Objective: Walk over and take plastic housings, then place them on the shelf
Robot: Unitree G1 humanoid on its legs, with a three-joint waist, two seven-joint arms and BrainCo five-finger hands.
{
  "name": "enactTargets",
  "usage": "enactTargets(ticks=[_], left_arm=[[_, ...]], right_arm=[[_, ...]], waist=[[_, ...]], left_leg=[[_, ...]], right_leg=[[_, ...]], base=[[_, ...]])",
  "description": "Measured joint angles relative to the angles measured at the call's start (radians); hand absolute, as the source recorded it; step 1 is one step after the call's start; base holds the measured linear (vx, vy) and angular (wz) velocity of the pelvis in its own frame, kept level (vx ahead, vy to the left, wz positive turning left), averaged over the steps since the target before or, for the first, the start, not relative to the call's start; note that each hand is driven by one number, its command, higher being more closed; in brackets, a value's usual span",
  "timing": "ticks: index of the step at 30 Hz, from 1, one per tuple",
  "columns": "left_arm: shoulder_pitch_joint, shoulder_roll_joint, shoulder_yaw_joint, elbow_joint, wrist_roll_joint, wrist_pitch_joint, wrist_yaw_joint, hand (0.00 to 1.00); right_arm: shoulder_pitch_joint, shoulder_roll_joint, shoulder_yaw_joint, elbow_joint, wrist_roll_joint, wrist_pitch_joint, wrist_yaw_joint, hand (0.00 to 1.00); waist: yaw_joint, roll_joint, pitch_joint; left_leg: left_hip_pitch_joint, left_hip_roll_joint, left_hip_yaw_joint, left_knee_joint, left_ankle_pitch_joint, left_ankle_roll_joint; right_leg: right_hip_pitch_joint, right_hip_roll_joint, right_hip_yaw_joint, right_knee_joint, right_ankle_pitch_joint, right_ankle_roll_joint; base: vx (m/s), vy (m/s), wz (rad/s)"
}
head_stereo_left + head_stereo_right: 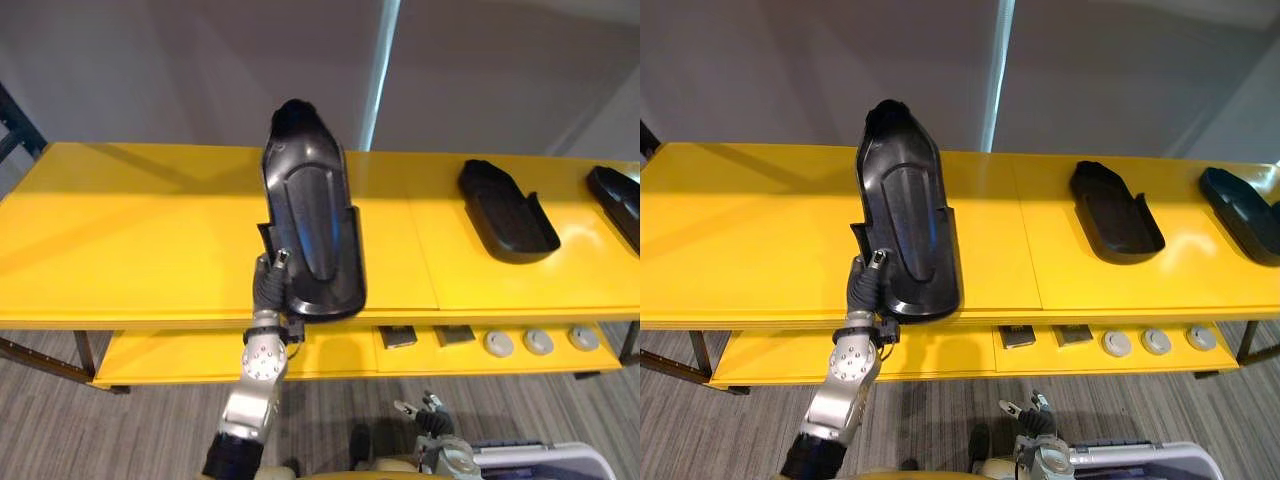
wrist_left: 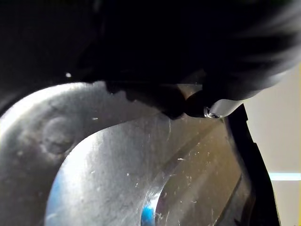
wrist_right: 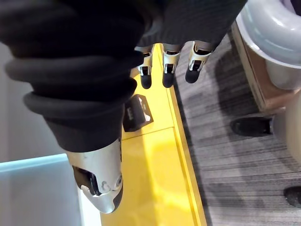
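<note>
Left eye view: my left hand (image 1: 272,285) pinches the near end of a black plastic housing (image 1: 310,200) at the shelf's (image 1: 120,240) front edge.
Right eye view: a second housing (image 1: 1115,215) and a third housing (image 1: 1240,212) lie toward its right end. Right wrist view: my right hand (image 3: 170,63) hangs, fingers straight, empty.

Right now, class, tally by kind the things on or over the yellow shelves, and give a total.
black plastic housings: 3
small dark blocks: 2
grey round discs: 3
Total: 8
</note>
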Motion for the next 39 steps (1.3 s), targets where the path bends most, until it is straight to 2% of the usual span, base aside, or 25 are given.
enactTargets(ticks=[1,5,9,16,17,20,27,29,39], left_arm=[[-0.03,0.018,0.027,0.047,0.001,0.016,0.011,1.0],[-0.107,0.04,0.086,0.14,-0.002,0.037,0.031,1.0],[-0.217,0.064,0.127,0.264,-0.002,0.059,0.062,1.0],[-0.322,0.101,0.144,0.312,0.002,0.083,0.076,1.0],[-0.348,0.102,0.157,0.321,0.003,0.089,0.078,0.0],[-0.399,0.11,0.168,0.348,0.019,0.099,0.092,0.0],[-0.493,0.105,0.189,0.375,0.084,0.165,0.115,0.0],[-0.512,0.081,0.211,0.389,0.089,0.168,0.122,0.0],[-0.523,0.081,0.252,0.412,0.096,0.176,0.134,0.0]], right_arm=[[0.001,-0.007,0.012,0.002,-0.004,0.0,0.005,0.0],[0.002,-0.018,0.011,0.006,-0.02,0.002,0.016,0.0],[-0.006,-0.02,0.021,0.007,-0.035,0.01,0.018,0.0],[-0.026,-0.025,0.036,0.007,-0.036,0.01,0.019,0.0],[-0.036,-0.024,0.037,0.006,-0.036,0.01,0.02,0.0],[-0.047,-0.024,0.037,0.006,-0.036,0.01,0.019,0.0],[-0.051,-0.023,0.043,-0.001,-0.036,0.01,0.02,0.0],[-0.051,-0.023,0.044,-0.003,-0.036,0.01,0.02,0.0],[-0.052,-0.024,0.05,-0.005,-0.036,0.008,0.032,0.0]], waist=[[-0.018,0.0,0.0],[-0.024,0.0,0.0],[-0.05,0.001,0.001],[-0.073,0.008,0.019],[-0.074,0.007,0.03],[-0.074,0.007,0.042],[-0.074,0.006,0.064],[-0.073,0.006,0.066],[-0.075,0.008,0.068]], left_leg=[[0.0,0.0,0.001,-0.003,0.0,-0.001],[-0.004,-0.004,0.015,-0.015,0.004,-0.004],[-0.016,-0.006,0.014,-0.035,0.016,-0.005],[-0.022,-0.008,0.016,-0.071,0.041,-0.001],[-0.02,-0.009,0.02,-0.071,0.041,-0.001],[-0.023,-0.009,0.032,-0.075,0.041,0.0],[-0.036,-0.01,0.035,-0.073,0.041,0.0],[-0.037,-0.01,0.036,-0.072,0.041,0.0],[-0.03,-0.008,0.044,-0.071,0.04,0.002]], right_leg=[[-0.001,0.0,0.004,-0.001,0.002,0.001],[-0.016,-0.001,0.021,-0.005,0.005,0.009],[-0.03,-0.003,0.023,-0.005,0.005,0.01],[-0.068,-0.002,0.03,-0.001,0.02,0.002],[-0.068,-0.003,0.035,-0.001,0.02,0.003],[-0.076,-0.002,0.044,-0.001,0.021,0.003],[-0.089,-0.003,0.052,0.0,0.021,0.003],[-0.089,-0.003,0.056,0.0,0.021,0.003],[-0.086,0.002,0.069,0.0,0.024,0.0]], base=[[-0.09,0.034,-0.08],[-0.07,0.017,-0.12],[-0.05,0.02,-0.01],[0.04,0.03,-0.04],[0.03,0.068,-0.11],[0.03,0.065,-0.1],[0.01,0.04,-0.01],[0.0,0.0,0.0],[-0.01,0.022,-0.03]])
